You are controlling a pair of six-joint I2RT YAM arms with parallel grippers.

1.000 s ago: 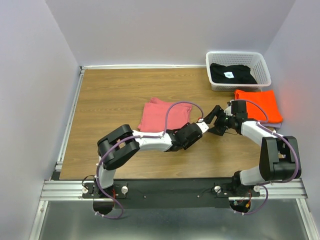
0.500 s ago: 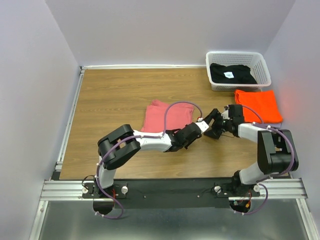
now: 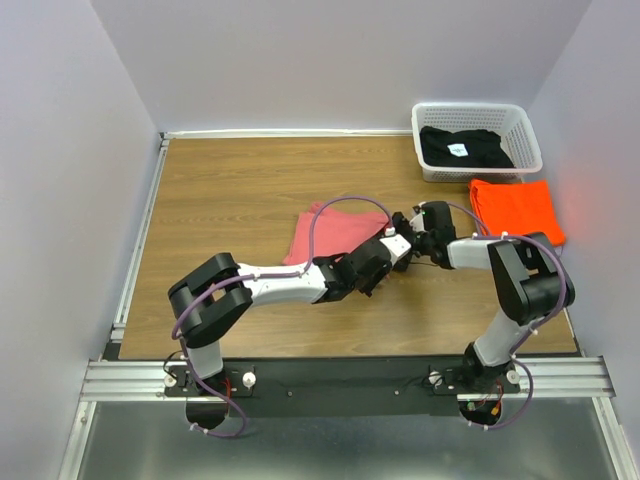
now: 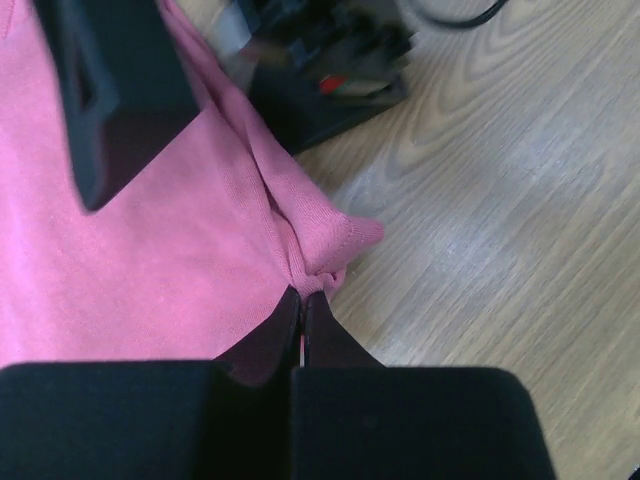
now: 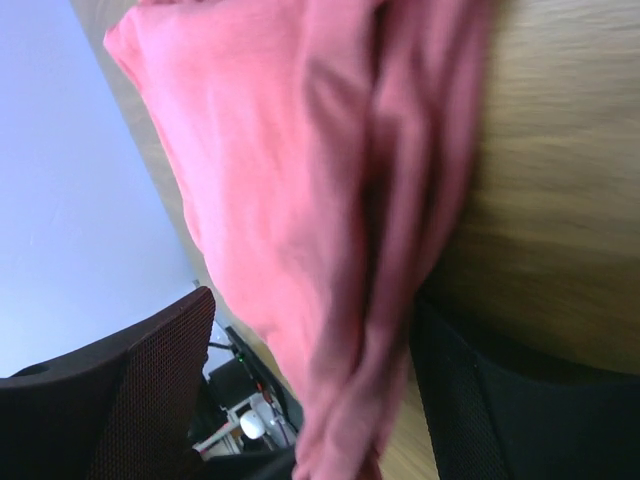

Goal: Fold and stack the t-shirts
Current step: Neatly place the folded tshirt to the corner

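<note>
Cloth is pinched at the middle of the table point(image 3: 230, 190): the left gripper point(image 3: 393, 246) is clenched on the right-hand corner of the pink shirt point(image 3: 335, 228). In the left wrist view, its jaws point(image 4: 302, 305) meet with no gap, and a small puckered fold of pink shirt point(image 4: 150, 250) is caught at their tips. The rest of the shirt spreads flat to the left on the wood.

The right gripper point(image 3: 408, 226) sits just beside the left one, at the same right edge of the pink shirt. Its wrist view is blurred, but it shows the gripper point(image 5: 315, 305) with the fingers point(image 5: 150, 390) spread wide. A rumpled edge of the pink shirt point(image 5: 300, 180) lies between them. The fingers are released, not pressed on the cloth.

The pink shirt lies roughly in the centre of the table, loosely folded, with its right side bunched where the two grippers meet.

The orange shirt point(image 3: 517, 208) lies folded near the table's right edge, well apart from the pink one. Just behind it stands the basket point(image 3: 525, 130) at the far right corner, with the black shirt point(image 3: 460, 147) inside, its white label facing up.
</note>
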